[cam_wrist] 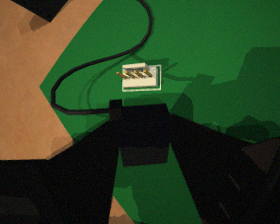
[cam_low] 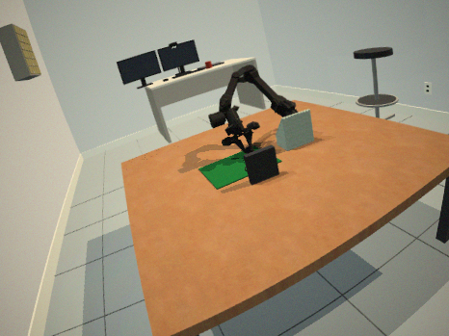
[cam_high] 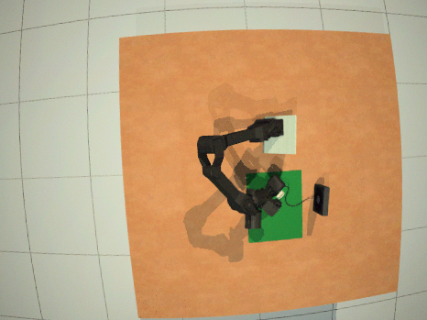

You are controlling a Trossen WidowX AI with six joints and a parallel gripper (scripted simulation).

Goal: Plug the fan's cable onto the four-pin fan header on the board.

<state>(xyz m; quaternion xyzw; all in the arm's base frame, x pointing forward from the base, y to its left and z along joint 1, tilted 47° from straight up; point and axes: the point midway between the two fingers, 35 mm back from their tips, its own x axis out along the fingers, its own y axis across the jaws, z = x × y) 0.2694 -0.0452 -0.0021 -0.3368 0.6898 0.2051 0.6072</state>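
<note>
Black fingers (cam_high: 279, 198) (cam_low: 249, 148) of yours are reaching over the green board (cam_high: 289, 215) (cam_low: 219, 175) (cam_wrist: 215, 30), pinching the plug (cam_wrist: 145, 124). Its long axis is running crosswise in the wrist view.

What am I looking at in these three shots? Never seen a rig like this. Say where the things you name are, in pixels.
One jointed black arm with a two-finger gripper (cam_high: 274, 196) (cam_low: 250, 148) (cam_wrist: 143, 122), seen from above, from across the room, and from a camera at its wrist, looking past the fingers.

On the table (cam_high: 169, 289) (cam_low: 289, 207) lie a green board (cam_high: 289, 225) (cam_low: 219, 175) (cam_wrist: 215, 30) and, beside it, an upright black fan (cam_high: 322, 200) (cam_low: 261, 165). The wrist view shows a white header (cam_wrist: 140, 81) with four brass pins. Between the fingers is the black plug on the fan's cable (cam_wrist: 82, 65), not on the pins.
</note>
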